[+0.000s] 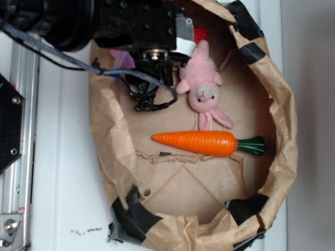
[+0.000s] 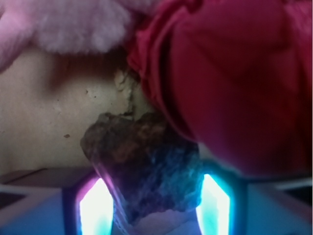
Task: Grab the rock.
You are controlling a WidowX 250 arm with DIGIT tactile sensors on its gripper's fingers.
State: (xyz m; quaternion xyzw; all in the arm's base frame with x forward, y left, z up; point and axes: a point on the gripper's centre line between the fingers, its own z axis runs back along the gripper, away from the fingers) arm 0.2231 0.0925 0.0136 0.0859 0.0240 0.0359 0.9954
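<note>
The rock [image 2: 146, 156], a lumpy brown-grey stone, sits between my two glowing fingers in the wrist view and fills the gap from one pad to the other. My gripper [image 2: 154, 196] is shut on it. A wrinkly red cloth lump [image 2: 234, 83] presses against the rock's upper right. In the exterior view my gripper [image 1: 148, 100] reaches down into the paper bag, left of the pink plush bunny [image 1: 203, 84]. The arm hides the rock in that view.
The brown paper bag [image 1: 286, 112] has crumpled, taped walls all round. An orange carrot [image 1: 201, 142] lies across its floor below the bunny. Pink fur of the bunny [image 2: 73, 24] fills the upper left of the wrist view. A metal rail [image 1: 19, 148] runs along the left.
</note>
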